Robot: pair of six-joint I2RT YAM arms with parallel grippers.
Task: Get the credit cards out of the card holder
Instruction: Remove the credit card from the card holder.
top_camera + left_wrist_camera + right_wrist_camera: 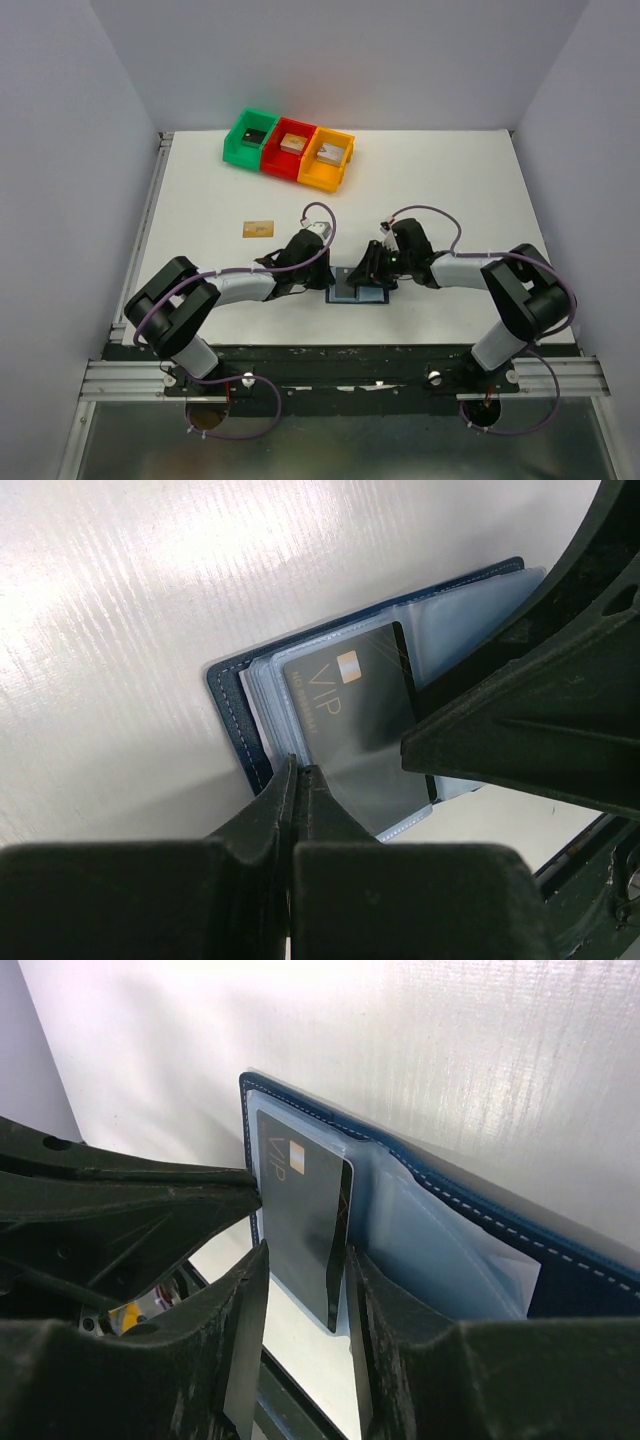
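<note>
The card holder [358,294], a dark navy wallet with pale blue pockets, lies open on the table between my two grippers. A black VIP card [350,710] sticks partly out of a pocket. My left gripper [297,775] is shut, its tips pinching the pocket edge at the wallet's corner; it also shows in the top view [322,283]. My right gripper [305,1280] is open, its fingers [250,1300] on either side of the black card [300,1200] with small gaps. A tan-gold card [257,228] lies loose on the table, further back and left. The two pale cards are hidden.
Green [250,140], red [290,150] and orange [328,160] bins stand in a row at the back, each with a small block inside. The table's front edge and the arm rail [340,372] are just in front of the wallet.
</note>
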